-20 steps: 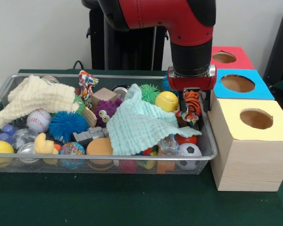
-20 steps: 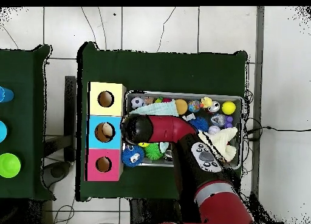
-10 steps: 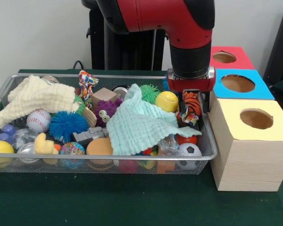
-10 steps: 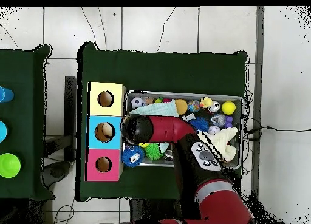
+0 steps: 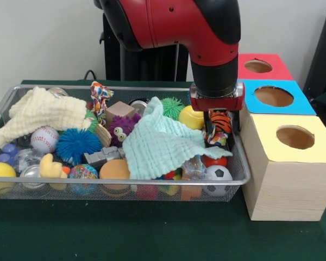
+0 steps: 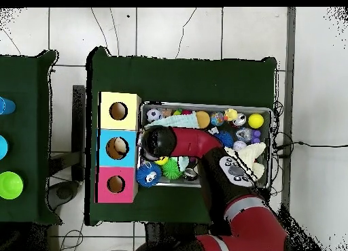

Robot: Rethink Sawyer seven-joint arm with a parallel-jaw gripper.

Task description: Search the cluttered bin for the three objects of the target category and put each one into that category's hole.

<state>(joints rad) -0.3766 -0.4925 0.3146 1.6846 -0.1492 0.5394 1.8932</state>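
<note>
Pincer open around tiger toy — in wire bin

The bin is fine wire mesh with a shiny metal rim. Draped inside it, the mint cloth and the cream cloth look soft, with a crinkled gauze weave. The blue spiky ball is rubbery and bristled, and the soccer ball smooth and glossy. The yellow-topped box has pale bare wood sides with a matt top. The arm's red shell is glossy plastic. Matt dark green cloth covers the bench.
</note>
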